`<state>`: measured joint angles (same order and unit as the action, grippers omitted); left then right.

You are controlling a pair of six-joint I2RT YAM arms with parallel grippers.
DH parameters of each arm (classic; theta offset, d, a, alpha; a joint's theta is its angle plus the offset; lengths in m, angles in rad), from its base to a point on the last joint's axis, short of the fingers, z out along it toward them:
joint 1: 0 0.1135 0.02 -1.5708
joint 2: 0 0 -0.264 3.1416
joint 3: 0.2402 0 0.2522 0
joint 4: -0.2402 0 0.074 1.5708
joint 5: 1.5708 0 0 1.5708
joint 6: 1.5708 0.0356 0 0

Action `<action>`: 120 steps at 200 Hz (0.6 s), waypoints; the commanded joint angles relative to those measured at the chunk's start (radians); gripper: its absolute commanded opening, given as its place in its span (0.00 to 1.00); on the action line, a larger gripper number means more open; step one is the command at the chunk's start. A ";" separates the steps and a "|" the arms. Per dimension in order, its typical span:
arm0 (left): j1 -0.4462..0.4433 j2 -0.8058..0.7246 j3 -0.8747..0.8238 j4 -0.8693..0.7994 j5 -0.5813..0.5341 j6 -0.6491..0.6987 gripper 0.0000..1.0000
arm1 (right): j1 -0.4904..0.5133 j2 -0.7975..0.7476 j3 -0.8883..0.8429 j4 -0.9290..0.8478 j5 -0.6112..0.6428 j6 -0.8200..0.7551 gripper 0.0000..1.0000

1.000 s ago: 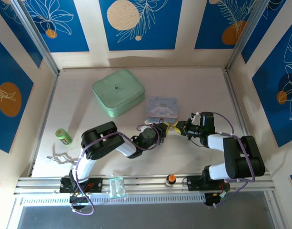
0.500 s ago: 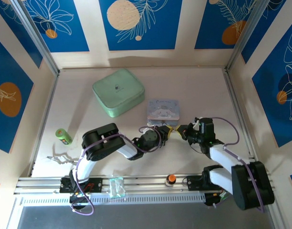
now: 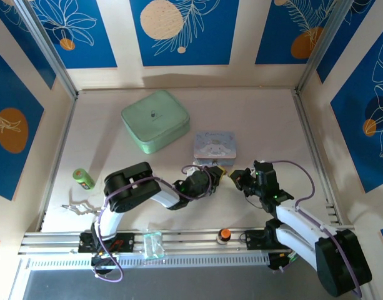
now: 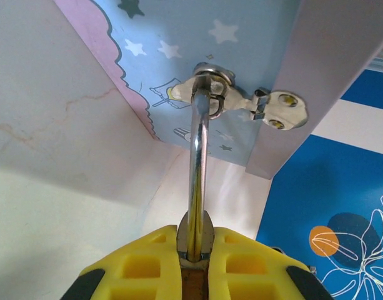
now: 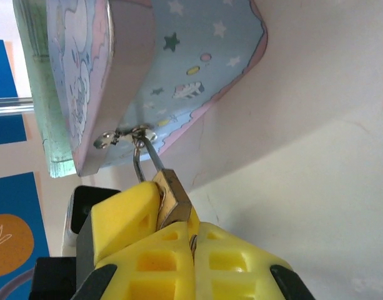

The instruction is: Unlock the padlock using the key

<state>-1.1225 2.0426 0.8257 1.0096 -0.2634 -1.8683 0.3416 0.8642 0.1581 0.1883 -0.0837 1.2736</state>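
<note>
Change: against a second ago, right arm folded down toward the near right corner, elbow now low by the rail. Both hands and the blue tin [image 3: 214, 145] drawn a touch nearer the near edge.
Green box [image 3: 155, 120]: on the far left part of the desk [image 3: 266, 119], close beside the blue tin.
Left hand [image 4: 195, 240]: closed on the padlock, yellow fingers clamped either side of it.
Padlock [image 5: 172, 195]: just in front of the blue tin, between the two hands. Brass body pinched by the left hand, lower end turned toward the right hand.
Shackle [image 4: 196, 169]: up out of the left fingers and through the ring of the hasp [image 4: 273, 107] on the tin's front. By the look of it, not yet released.
Key [image 5: 192, 241]: no more than a thin sliver at the seam of the right fingers, right against the padlock's end. Too small to tell how far in.
Right hand [image 5: 192, 232]: closed tight, apparently on that sliver.
Handling, padlock: judged light, hard and smooth, apt to swivel on the hasp and drag the light tin along. Best held by the flat sides of the body, keyhole end left free.
Handling, key: judged stiff but thin and slippery. Best pinched flat on the bow and turned gently, in line with the body.
</note>
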 commanded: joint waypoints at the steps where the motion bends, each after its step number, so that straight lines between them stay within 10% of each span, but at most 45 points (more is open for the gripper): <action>1: -0.049 -0.036 0.056 0.040 0.108 -0.005 0.02 | 0.054 -0.025 -0.024 -0.032 -0.126 0.039 0.00; 50: -0.053 -0.043 0.040 0.037 0.093 -0.008 0.05 | 0.062 -0.024 -0.020 -0.027 -0.092 0.051 0.00; 88: -0.053 -0.108 -0.017 -0.056 0.051 0.030 0.66 | -0.014 -0.095 -0.040 -0.127 -0.113 0.007 0.00; 120: -0.052 -0.137 -0.048 -0.058 0.032 0.031 0.79 | -0.052 -0.137 -0.036 -0.145 -0.157 -0.006 0.00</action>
<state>-1.1728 1.9408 0.8059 0.9565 -0.2237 -1.8500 0.2974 0.7574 0.1268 0.0872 -0.1780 1.2945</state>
